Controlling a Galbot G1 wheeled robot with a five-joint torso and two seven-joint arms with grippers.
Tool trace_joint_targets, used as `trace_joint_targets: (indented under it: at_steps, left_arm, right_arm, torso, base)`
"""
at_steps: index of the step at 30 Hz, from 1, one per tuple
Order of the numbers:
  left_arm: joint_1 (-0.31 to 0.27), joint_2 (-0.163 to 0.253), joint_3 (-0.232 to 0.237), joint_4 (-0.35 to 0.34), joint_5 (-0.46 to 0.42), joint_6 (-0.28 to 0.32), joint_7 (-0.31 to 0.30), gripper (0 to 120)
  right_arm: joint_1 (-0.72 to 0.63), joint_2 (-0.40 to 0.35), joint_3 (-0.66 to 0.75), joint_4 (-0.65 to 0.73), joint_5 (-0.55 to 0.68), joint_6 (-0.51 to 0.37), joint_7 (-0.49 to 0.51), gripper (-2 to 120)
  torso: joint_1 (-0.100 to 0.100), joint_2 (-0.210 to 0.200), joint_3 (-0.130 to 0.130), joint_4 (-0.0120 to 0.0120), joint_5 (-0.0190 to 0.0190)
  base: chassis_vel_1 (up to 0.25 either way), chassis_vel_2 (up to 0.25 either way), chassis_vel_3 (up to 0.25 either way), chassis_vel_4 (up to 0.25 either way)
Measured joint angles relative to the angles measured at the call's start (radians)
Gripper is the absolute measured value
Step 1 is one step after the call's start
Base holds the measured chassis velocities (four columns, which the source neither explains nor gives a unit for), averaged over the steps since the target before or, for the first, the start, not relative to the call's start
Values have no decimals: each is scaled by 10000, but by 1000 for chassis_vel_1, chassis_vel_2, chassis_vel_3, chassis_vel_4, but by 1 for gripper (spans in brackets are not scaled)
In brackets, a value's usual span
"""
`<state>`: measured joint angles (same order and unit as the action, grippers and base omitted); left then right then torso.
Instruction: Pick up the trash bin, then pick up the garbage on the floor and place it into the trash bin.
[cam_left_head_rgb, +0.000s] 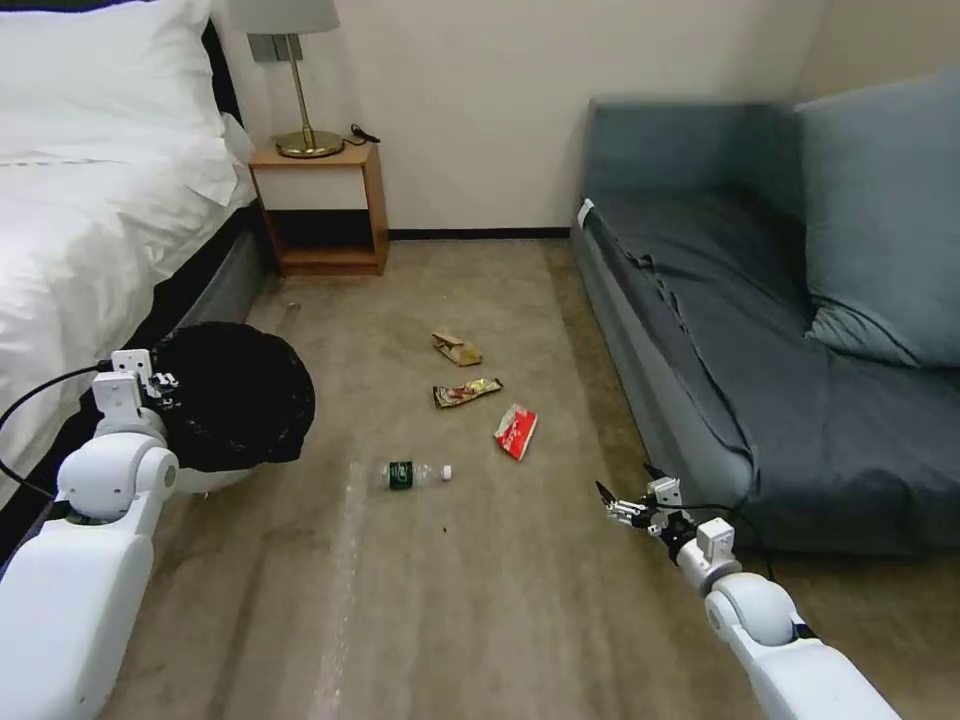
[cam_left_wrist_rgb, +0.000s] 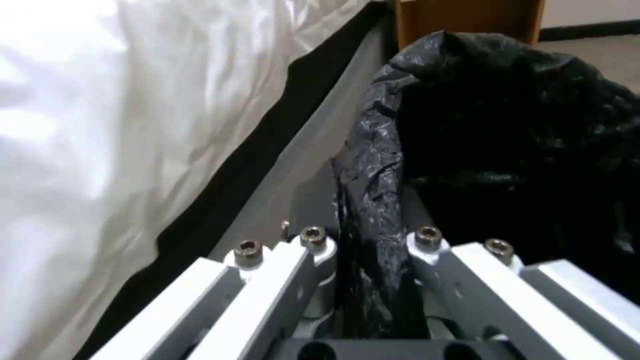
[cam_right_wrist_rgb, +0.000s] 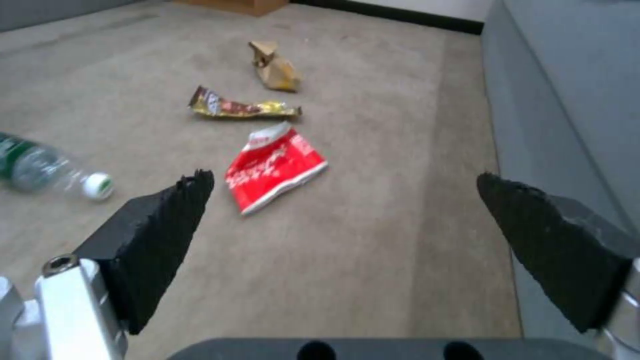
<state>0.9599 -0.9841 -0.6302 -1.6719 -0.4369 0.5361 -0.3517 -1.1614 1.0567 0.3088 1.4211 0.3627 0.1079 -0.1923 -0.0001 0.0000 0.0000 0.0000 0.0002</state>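
Things we can't see all the way

The left tool (cam_left_head_rgb: 160, 385) hides its tips in the black bag of the trash bin (cam_left_head_rgb: 235, 395), so only a bit of white shows under the bag. In the left wrist view the bag (cam_left_wrist_rgb: 373, 210) fills the gap between the fingers (cam_left_wrist_rgb: 313, 240). The bottle (cam_right_wrist_rgb: 40, 170) is cut off by the picture's edge in the right wrist view. The words on the red wrapper (cam_left_head_rgb: 516, 431) are too small to read.

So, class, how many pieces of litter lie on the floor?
4: paper bag farthest, snack wrapper just nearer, red wrapper toward the sofa, bottle nearest.
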Motion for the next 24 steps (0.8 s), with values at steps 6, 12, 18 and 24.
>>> trace_joint_targets:
  at_steps: [6,12,18,24]
  left_arm:
    - [178,-41,-81,-43,27,-31,5,7]
    - [427,-54,-313,-51,153,-186,205,7]
    - [610,-37,-552,-61,197,-263,307,7]
    - [692,-25,-656,-99,202,-306,339,7]
  right_arm:
    - [86,36,-104,-37,-12,10,-11,100]
    - [123,132,-222,-58,-139,41,-12,100]
    - [129,243,-281,-91,-289,41,3,100]
    - [124,260,-305,-97,-323,41,16,100]
  torso:
    - [1,0,0,-1,-3]
    - [0,0,1,0,-6]
    - [0,0,0,1,-2]
    - [0,0,0,0,-4]
  base:
    - [-231,233,243,-235]
    - [-233,238,235,-239]
    - [-203,206,202,-198]
    - [-169,183,172,-170]
